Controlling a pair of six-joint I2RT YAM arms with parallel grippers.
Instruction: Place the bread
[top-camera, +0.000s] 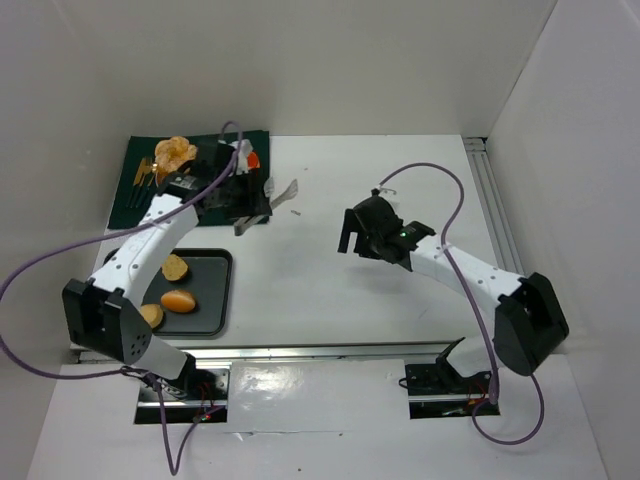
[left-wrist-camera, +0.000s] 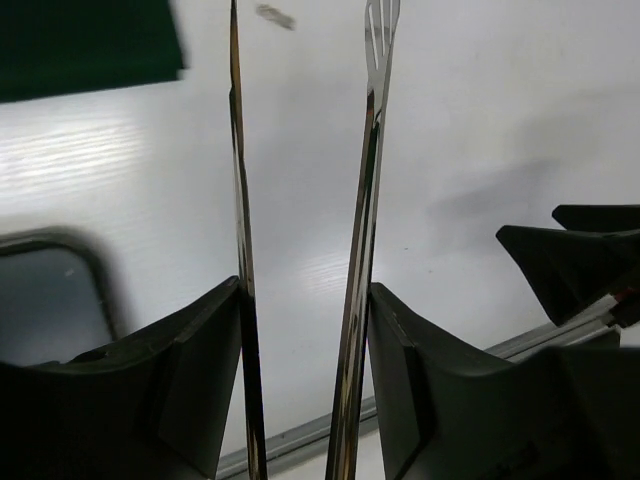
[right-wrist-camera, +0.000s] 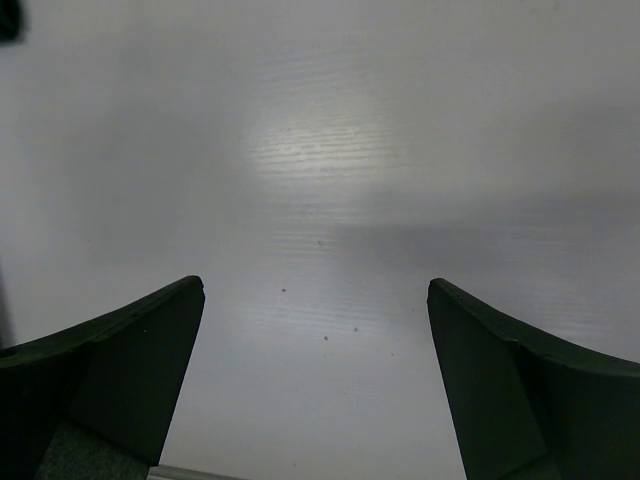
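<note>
Three small golden-orange bread rolls (top-camera: 179, 300) lay on a shallow black rectangular tray (top-camera: 214, 310) at the lower left of the overhead view. Two oval ones sat toward the middle of the tray, and one at its left edge was partly hidden under the left arm. More golden bread pieces (top-camera: 175, 150) sat in a heap at the upper left on a dark green mat (top-camera: 130, 208), well apart from the tray. Just left of that heap, some thin utensils (top-camera: 145, 175) lay on the mat, too small to make out.

The left gripper (left-wrist-camera: 305, 295) hung near the right edge of the green mat. Its fingers (left-wrist-camera: 200, 350) were clamped on the outer faces of a pair of long silver metal tongs (left-wrist-camera: 368, 160). The two tong arms stood apart with only the white tabletop (top-camera: 320, 300) showing between them, their tips pointing out toward the middle of the overhead frame. In the left wrist view a corner of the mat showed at the upper left and a blurred corner of the tray at the left edge.

The right gripper (right-wrist-camera: 315, 290) hovered over the tabletop at the centre right of the overhead view, well apart from the tongs, the tray and all the bread. Its fingers (right-wrist-camera: 120, 350) were spread wide with only tabletop between them. One purple cable (top-camera: 445, 180) looped above the right arm.
</note>
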